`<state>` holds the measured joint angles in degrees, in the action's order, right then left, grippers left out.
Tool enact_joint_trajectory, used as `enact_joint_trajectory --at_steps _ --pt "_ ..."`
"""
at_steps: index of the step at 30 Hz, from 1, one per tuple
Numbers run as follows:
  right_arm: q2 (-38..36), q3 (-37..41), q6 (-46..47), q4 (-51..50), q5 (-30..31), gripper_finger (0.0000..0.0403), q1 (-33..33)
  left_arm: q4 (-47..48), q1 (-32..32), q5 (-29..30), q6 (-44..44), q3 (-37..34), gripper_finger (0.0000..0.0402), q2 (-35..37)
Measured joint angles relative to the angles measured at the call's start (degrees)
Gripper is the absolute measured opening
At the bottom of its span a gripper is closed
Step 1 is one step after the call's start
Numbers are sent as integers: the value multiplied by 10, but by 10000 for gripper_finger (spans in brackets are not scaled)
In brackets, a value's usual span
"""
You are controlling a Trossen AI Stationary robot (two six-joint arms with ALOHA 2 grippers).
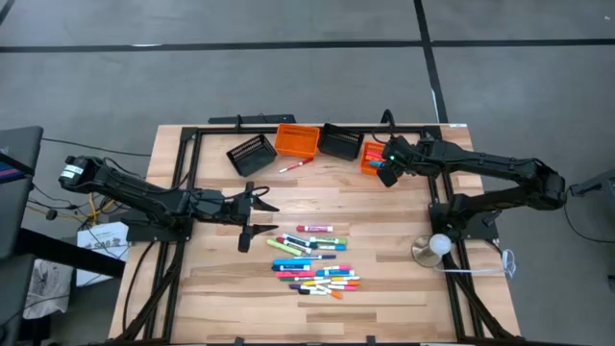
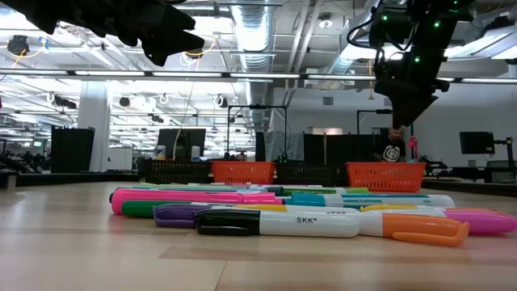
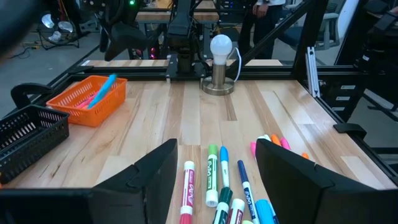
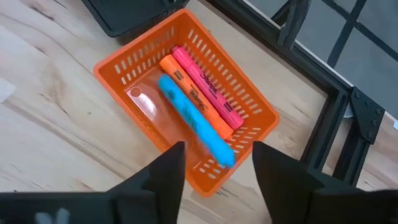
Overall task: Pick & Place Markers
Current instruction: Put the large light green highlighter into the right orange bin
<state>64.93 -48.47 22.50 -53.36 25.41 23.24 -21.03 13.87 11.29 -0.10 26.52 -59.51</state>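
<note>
Several markers (image 1: 312, 259) in pink, blue, green, orange and black lie in a loose pile on the wooden table, also seen close up in the low view (image 2: 291, 214). My left gripper (image 1: 264, 216) hovers open just left of the pile, its fingers (image 3: 155, 171) framing the nearest markers (image 3: 217, 186) without touching. My right gripper (image 4: 217, 155) stands open above the orange bin (image 4: 124, 62) at the far right. An orange marker (image 4: 189, 93) and a pink marker (image 4: 208, 90) lie on that bin's floor, and a blue marker is tilted with one end up at the rim. One red-and-white marker (image 1: 293, 165) lies alone near the bins.
Along the far edge stand a black bin (image 1: 252, 153), an orange bin (image 1: 297, 140), another black bin (image 1: 339, 142) and the right orange bin (image 1: 370, 154). A round white ball on a metal base (image 1: 437, 247) stands at the right. A black frame (image 1: 192, 135) rims the table.
</note>
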Motion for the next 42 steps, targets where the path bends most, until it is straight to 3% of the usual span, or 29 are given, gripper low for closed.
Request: enact_joint_trajectory --at_steps 6,14,21,30,34,38,42 --pt "0 0 0 27 0 203 0 0 0 0 0 0 218 0" --pt "-5 0 -1 82 -4 188 -27 0 0 0 -6 0 218 0" --pt "-19 0 -15 165 41 178 -145 3 2 -8 -37 0 218 -24" --pt "-5 0 0 245 138 173 -350 6 2 -7 -49 0 218 -126" --pt "23 0 20 254 147 176 -417 70 2 -7 -49 0 218 -143" --pt "71 0 46 270 206 174 -468 136 3 -7 -56 0 218 -130" --pt "122 0 50 293 223 173 -493 139 12 -11 -76 -1 218 -131"
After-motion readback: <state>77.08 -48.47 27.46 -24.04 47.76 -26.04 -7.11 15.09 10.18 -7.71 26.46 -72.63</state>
